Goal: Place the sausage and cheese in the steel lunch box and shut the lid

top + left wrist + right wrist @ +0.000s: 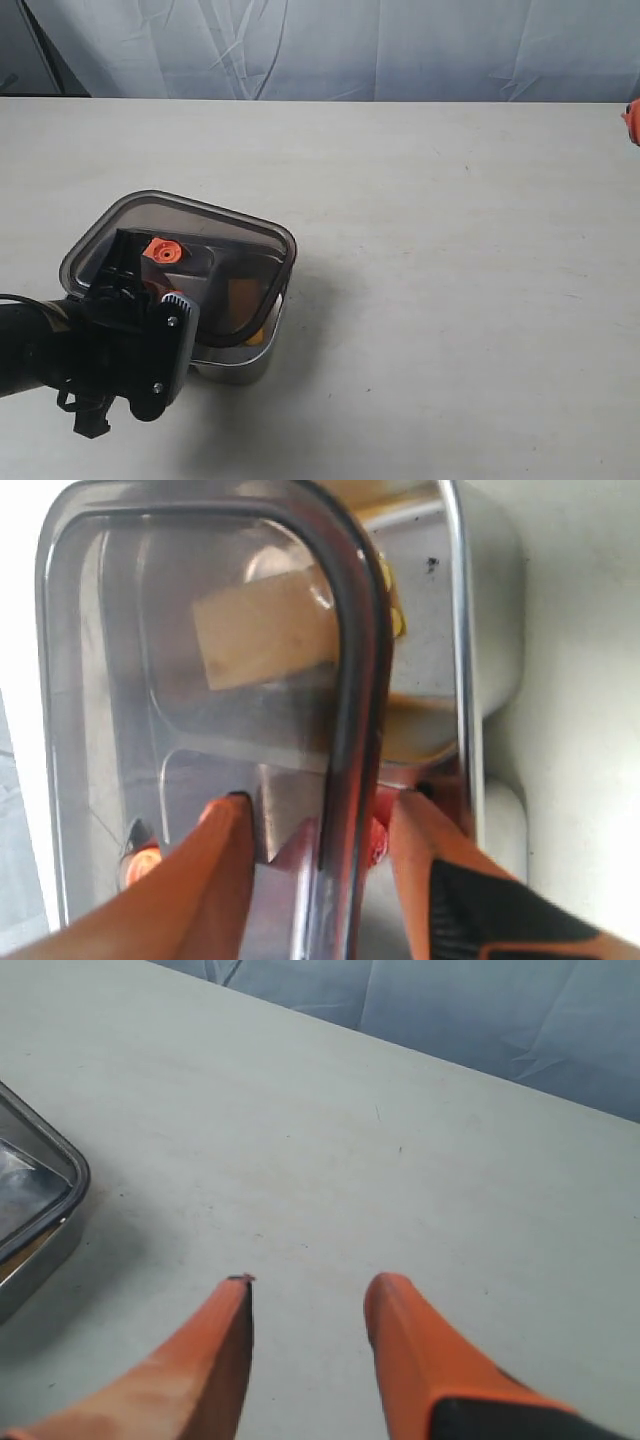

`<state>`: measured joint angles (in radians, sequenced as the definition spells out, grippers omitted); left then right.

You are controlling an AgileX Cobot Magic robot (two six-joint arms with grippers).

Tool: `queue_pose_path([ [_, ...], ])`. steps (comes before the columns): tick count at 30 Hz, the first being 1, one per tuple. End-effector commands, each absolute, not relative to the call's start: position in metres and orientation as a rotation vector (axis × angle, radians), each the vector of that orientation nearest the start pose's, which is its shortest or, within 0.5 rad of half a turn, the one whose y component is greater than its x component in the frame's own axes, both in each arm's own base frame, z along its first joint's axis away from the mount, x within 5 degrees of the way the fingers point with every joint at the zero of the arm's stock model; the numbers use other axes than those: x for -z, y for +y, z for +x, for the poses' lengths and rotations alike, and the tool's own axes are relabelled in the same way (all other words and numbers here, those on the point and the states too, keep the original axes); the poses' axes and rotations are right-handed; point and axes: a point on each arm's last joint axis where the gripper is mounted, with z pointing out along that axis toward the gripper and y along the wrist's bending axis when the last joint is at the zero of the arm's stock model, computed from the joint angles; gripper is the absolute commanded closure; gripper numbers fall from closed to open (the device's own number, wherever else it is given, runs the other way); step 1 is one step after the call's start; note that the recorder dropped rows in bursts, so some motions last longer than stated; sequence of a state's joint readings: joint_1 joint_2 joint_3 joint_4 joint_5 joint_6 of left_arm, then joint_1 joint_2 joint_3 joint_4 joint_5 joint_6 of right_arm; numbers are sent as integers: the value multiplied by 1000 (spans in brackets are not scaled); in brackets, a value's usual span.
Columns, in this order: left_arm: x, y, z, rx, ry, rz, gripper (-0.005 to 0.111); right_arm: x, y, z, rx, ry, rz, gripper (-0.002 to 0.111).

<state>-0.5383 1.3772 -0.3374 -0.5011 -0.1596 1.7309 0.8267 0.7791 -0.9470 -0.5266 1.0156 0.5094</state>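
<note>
The left claw (322,798) is partly open astride the crooked lid (230,240); snagging could drag it off the lunch box (240,368).

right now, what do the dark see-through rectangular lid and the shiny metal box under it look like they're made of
Dark smoky rectangular lid: looks like translucent tinted plastic, smooth and glossy. You can see dimly through it into the box below.
Shiny rectangular lunch box: apparently polished stainless steel. Its walls are silvery, mirror their surroundings and carry bright highlights.
</note>
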Motion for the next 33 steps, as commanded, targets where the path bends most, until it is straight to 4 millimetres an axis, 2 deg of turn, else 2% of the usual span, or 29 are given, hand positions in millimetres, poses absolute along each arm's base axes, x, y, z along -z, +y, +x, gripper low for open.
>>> queue_pose_path([
  [1, -153, -102, 179, -373, 1567, 1863, 63, -381, 65, 114, -61, 2128, -446, 69],
  [6, -155, -102, 179, -375, 1563, 1855, 63, -381, 65, 114, -74, 2126, -447, 69],
  [11, -155, -102, 179, -376, 1563, 1853, 63, -378, 81, 114, -266, 2060, -473, 69],
  [14, -155, -102, 179, -380, 1561, 1851, 63, -358, 103, 125, -371, 1978, -526, 70],
  [16, -155, -102, 179, -380, 1561, 1851, 63, -341, 118, 135, -395, 1958, -558, 79],
  [19, -155, -102, 179, -380, 1561, 1851, 63, -319, 140, 155, -383, 1975, -573, 108],
  [23, -155, -102, 179, -382, 1561, 1849, 63, -302, 175, 189, -359, 1963, -581, 108],
  [26, -155, -102, 179, -382, 1561, 1849, 63, -295, 197, 222, -288, 1974, -547, 108],
  [29, -155, -102, 179, -369, 1582, 1831, 63, -291, 204, 265, -289, 2007, -434, 109],
  [31, -155, -102, 179, -366, 1585, 1829, 63, -285, 201, 293, -372, 2022, -375, 109],
  [33, -155, -102, 179, -366, 1585, 1829, 63, -279, 198, 316, -527, 2002, -355, 109],
])
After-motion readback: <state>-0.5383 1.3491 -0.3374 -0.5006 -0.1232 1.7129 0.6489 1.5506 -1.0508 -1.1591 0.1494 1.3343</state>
